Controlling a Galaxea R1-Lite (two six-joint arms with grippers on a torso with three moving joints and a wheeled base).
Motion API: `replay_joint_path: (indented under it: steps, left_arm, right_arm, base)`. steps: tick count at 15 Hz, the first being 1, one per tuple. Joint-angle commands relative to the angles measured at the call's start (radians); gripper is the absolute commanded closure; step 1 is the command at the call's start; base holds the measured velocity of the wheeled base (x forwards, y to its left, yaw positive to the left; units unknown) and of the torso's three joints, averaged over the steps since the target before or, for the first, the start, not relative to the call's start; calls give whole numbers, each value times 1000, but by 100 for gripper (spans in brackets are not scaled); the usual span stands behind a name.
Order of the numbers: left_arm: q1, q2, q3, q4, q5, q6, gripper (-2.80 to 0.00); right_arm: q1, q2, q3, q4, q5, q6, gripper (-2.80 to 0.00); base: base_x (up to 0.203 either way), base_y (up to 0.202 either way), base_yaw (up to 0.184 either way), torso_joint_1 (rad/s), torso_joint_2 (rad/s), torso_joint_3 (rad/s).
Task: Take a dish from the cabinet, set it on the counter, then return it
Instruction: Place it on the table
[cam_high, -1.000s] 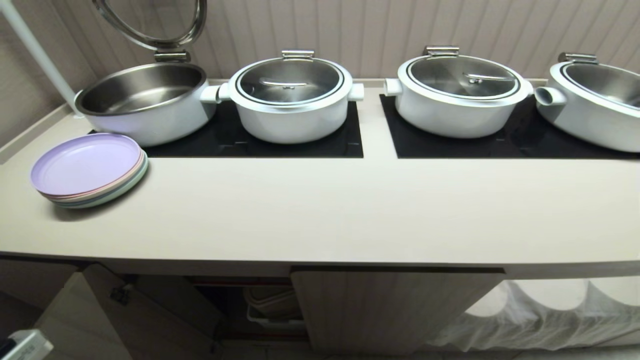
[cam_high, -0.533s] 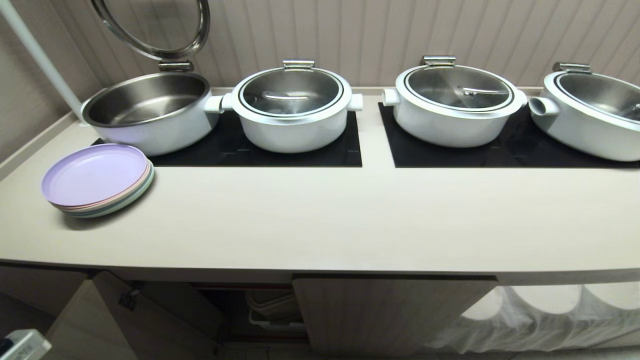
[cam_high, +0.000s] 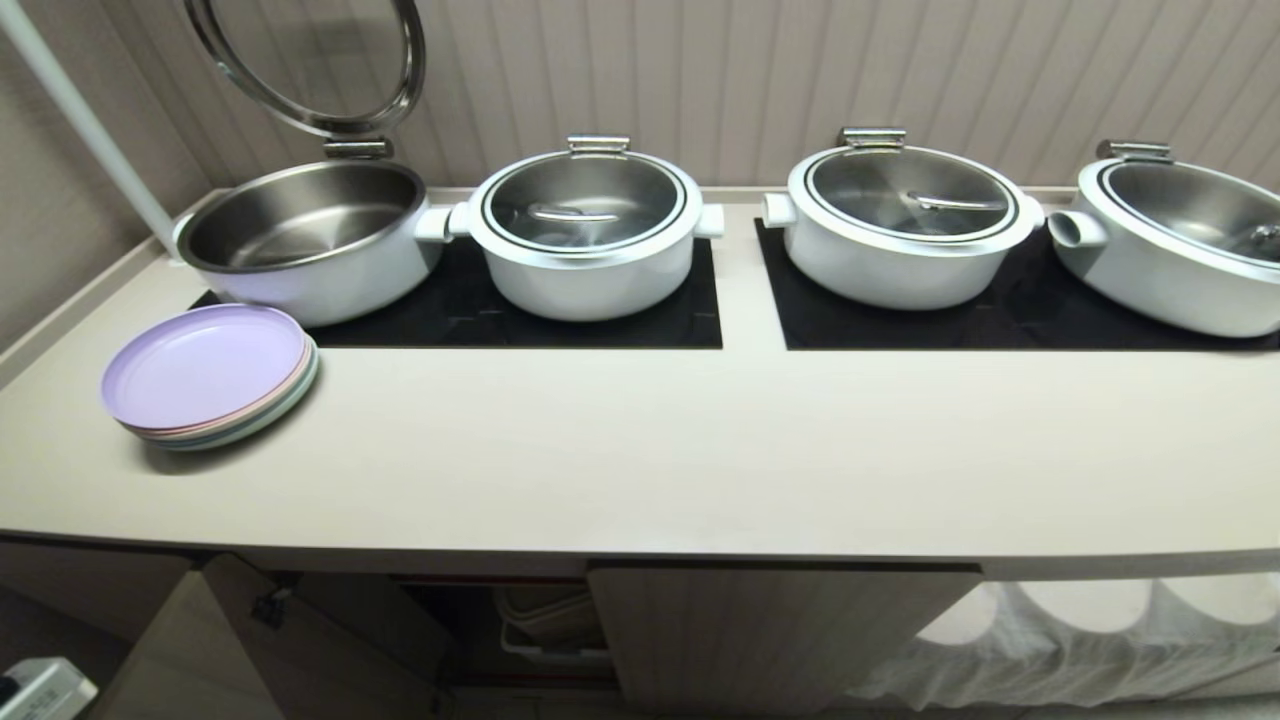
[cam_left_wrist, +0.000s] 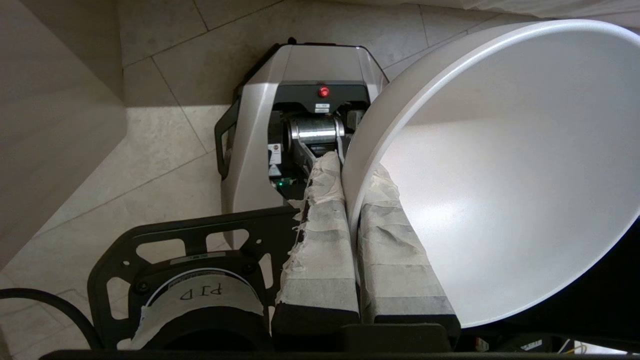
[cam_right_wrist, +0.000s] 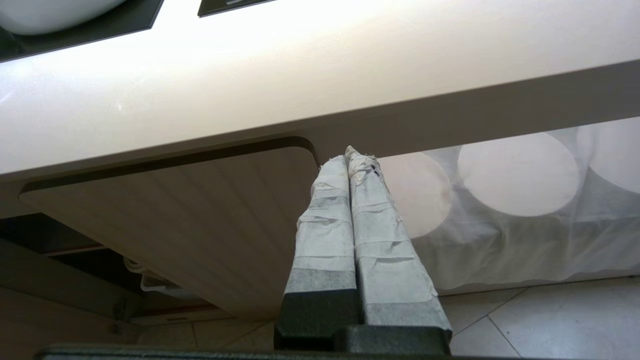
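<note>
Gripping the dish (cam_left_wrist: 500, 165) rim, left hand (cam_left_wrist: 350, 200) below counter (cam_high: 640, 450), right hand (cam_right_wrist: 350, 160) clenched empty.

Counter (cam_high: 640, 460) layout, seen from the head.
Four pots in a row along 12 o'clock on two mats (cam_high: 560, 310); plates (cam_high: 205, 375) stacked at 9 o'clock before the leftmost pot (cam_high: 310, 240); cabinet (cam_high: 770, 630) below at 6 o'clock.

Even, soft overhead light covers the worktop (cam_high: 640, 450); the plates (cam_high: 210, 375) cast a faint shadow. The glass pot lids (cam_high: 585, 200) show mild glare. The cabinet (cam_high: 480, 620) interior is dark. In the right wrist view, the worktop surface is overexposed. Straight lines bow at the head view's edges.
</note>
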Motion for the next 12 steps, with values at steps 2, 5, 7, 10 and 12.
replay_joint_path:
  steps: [2,5,7,10,12]
  left_arm:
    - [0,-1,-5,2,1,-2,0]
    - [0,-1,-9,22,0,-1,0]
    - [0,-1,-10,22,-1,-1,0]
    - [0,3,-9,19,-5,-1,0]
    - [-2,9,-16,14,-8,-1,0]
  right_arm:
    - [0,0,0,-1,0,1,0]
    - [0,0,0,-1,0,1,0]
    - [0,0,0,-1,0,1,0]
    - [0,0,0,-1,0,1,0]
    - [0,0,0,-1,0,1,0]
  base:
    - [0,0,0,52,-101,-50]
    - [0,0,0,0,0,0]
    - [0,0,0,0,0,0]
    - [0,0,0,0,0,0]
    - [0,0,0,0,0,0]
